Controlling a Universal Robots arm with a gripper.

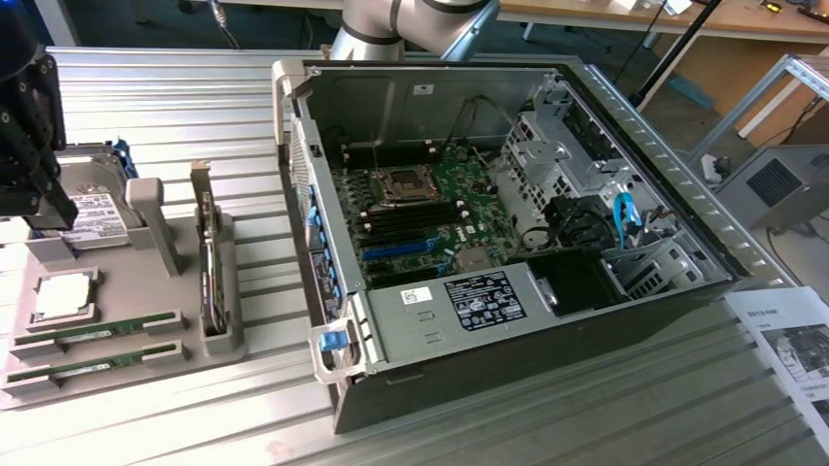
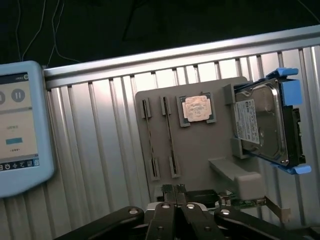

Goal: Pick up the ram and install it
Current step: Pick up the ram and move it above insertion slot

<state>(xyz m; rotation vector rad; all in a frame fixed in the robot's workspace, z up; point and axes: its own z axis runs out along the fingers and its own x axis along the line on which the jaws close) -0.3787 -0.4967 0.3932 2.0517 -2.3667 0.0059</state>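
Two ram sticks lie side by side in slots of the grey holder tray (image 1: 155, 364): one ram (image 1: 99, 328) and below it the other ram (image 1: 93, 361), both thin and green. The wrist view has them edge-on as the first ram (image 2: 149, 140) and the second ram (image 2: 169, 137). My black gripper (image 1: 49, 216) hangs high above the tray at the exterior view's left, over the hard drive end and apart from both sticks. In the wrist view the gripper (image 2: 173, 192) is shut, fingers pressed together with nothing between them.
On the same tray are a CPU (image 2: 197, 109), a hard drive (image 2: 262, 122) in blue rails, and an upright expansion card (image 1: 208, 262). The open PC case (image 1: 518, 320) shows its motherboard (image 1: 414, 209). A tablet (image 2: 20, 125) lies beside the tray. A paper sheet (image 1: 790, 340) is by the case.
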